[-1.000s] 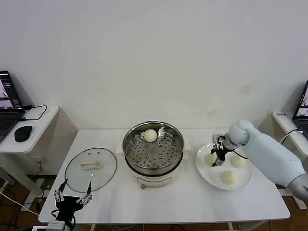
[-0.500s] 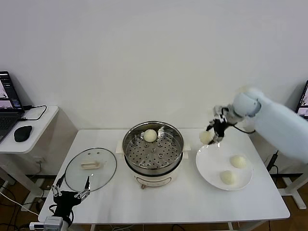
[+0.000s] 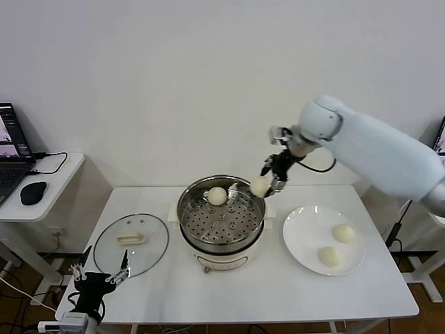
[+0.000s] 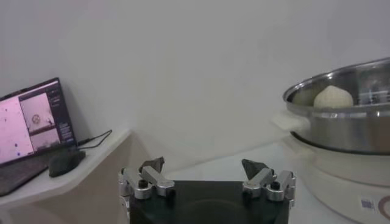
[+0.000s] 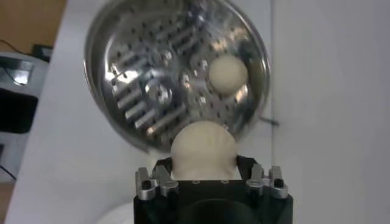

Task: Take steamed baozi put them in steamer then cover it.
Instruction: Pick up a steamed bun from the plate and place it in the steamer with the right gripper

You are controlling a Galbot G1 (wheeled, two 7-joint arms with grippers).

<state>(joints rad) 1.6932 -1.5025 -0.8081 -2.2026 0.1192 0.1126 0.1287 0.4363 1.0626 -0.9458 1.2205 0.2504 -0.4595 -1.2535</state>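
Observation:
My right gripper (image 3: 268,182) is shut on a cream-white baozi (image 3: 259,185) and holds it in the air over the far right rim of the steamer (image 3: 221,217). The right wrist view shows that baozi (image 5: 203,151) between the gripper (image 5: 204,165) jaws, above the perforated tray (image 5: 152,91). One baozi (image 3: 217,196) lies on the tray at the back, and two more (image 3: 343,233) (image 3: 329,256) rest on the white plate (image 3: 299,243). The glass cover (image 3: 131,243) lies flat on the table to the left. My left gripper (image 3: 101,280) hangs open near the table's front left corner, empty (image 4: 204,170).
A side table on the far left carries a laptop (image 3: 12,149) and a mouse (image 3: 33,192). Another laptop (image 3: 438,147) shows at the right edge. The white table (image 3: 236,292) has bare room in front of the steamer.
My right gripper lifted a baozi off the plate and carried it up and to the left, over the steamer's rim. The left gripper has barely shifted.

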